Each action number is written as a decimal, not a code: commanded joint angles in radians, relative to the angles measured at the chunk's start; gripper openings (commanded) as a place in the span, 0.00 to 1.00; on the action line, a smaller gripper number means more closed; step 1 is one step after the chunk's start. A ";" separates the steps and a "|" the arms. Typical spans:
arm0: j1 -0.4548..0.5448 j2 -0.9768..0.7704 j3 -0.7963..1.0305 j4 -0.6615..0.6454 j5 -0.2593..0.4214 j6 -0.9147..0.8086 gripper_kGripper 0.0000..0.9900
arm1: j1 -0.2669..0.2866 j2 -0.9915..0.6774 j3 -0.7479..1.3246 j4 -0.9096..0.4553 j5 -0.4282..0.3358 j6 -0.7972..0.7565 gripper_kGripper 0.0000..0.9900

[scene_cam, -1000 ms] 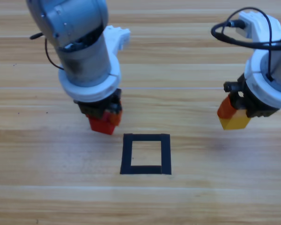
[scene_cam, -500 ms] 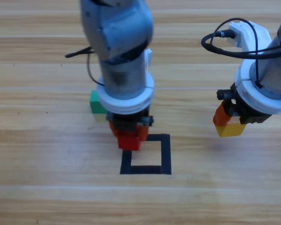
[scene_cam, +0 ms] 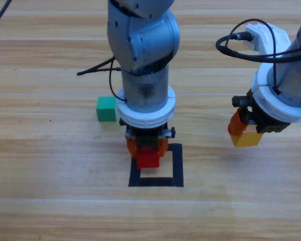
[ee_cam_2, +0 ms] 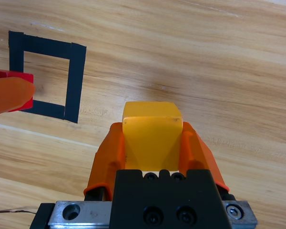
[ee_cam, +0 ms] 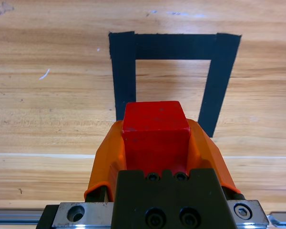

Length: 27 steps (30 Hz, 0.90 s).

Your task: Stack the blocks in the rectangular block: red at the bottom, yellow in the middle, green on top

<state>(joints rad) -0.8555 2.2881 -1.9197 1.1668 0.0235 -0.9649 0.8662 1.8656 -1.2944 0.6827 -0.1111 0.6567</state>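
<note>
My left gripper (scene_cam: 147,153) is shut on the red cube (scene_cam: 148,159) (ee_cam: 155,129) and holds it over the near-left part of the black tape outline (scene_cam: 176,165) (ee_cam: 174,45). My right gripper (scene_cam: 245,131) hangs off to the right of the outline, shut on the yellow cube (scene_cam: 248,138) (ee_cam_2: 151,124), above the wood. The green cube (scene_cam: 106,108) sits on the table behind and left of the outline, beside the left arm. In the right wrist view the outline (ee_cam_2: 74,71) lies at the upper left, with the red cube (ee_cam_2: 9,76) at its edge.
Bare wooden table (scene_cam: 50,191) surrounds the outline. The left arm's grey body (scene_cam: 143,50) rises over the centre, with a black cable (scene_cam: 98,68) trailing to its left. The right arm's cable (scene_cam: 241,42) loops at the top right.
The left arm has swung right from the table's left side, carrying the red cube over the outline and uncovering the green cube. The right gripper with the yellow cube has barely shifted.
</note>
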 commanded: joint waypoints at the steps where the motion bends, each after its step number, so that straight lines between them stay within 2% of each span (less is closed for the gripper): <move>1: -0.030 0.047 -0.022 -0.007 0.010 -0.017 0.00 | 0.023 0.032 0.003 0.012 0.011 0.001 0.22; 13: -0.068 0.051 -0.021 -0.052 0.055 0.000 0.00 | 0.023 0.033 0.001 0.012 0.011 0.000 0.22; 27: -0.077 0.045 0.016 -0.065 0.073 0.009 0.00 | 0.023 0.038 0.000 0.012 0.013 -0.002 0.22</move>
<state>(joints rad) -0.9109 2.2896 -1.9238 1.1171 0.0806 -0.9612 0.8662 1.8656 -1.2944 0.6827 -0.1111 0.6567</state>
